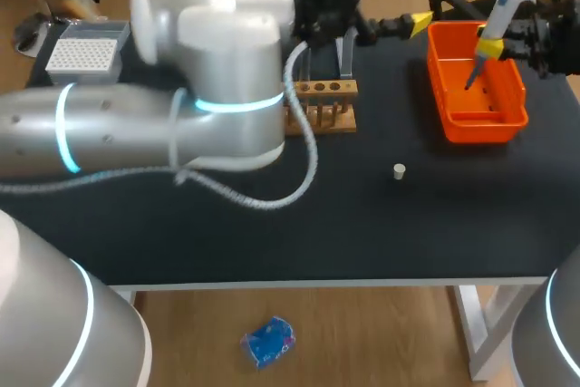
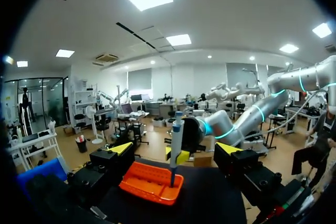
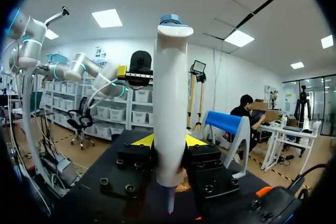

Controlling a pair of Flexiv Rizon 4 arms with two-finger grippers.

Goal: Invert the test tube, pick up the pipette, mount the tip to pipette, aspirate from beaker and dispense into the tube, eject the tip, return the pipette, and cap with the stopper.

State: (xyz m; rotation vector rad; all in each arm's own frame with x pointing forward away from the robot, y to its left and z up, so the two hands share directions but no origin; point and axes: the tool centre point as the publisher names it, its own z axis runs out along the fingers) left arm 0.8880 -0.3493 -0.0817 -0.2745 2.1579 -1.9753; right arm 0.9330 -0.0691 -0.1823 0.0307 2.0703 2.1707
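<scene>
Right pincer (image 1: 490, 44) around pipette (image 1: 501, 12) (over bin (image 1: 480, 130))

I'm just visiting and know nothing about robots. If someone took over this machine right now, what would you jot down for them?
Left gripper: open, empty, facing the orange bin.
Right gripper: shut on the pipette, whose lower end hangs above the bin.
Stopper lies loose on the table; wooden rack mid-table; tip box far left.
Done: pipette picked up.
Left: return the pipette, cap with the stopper. Whether a tip is mounted cannot be seen.
</scene>
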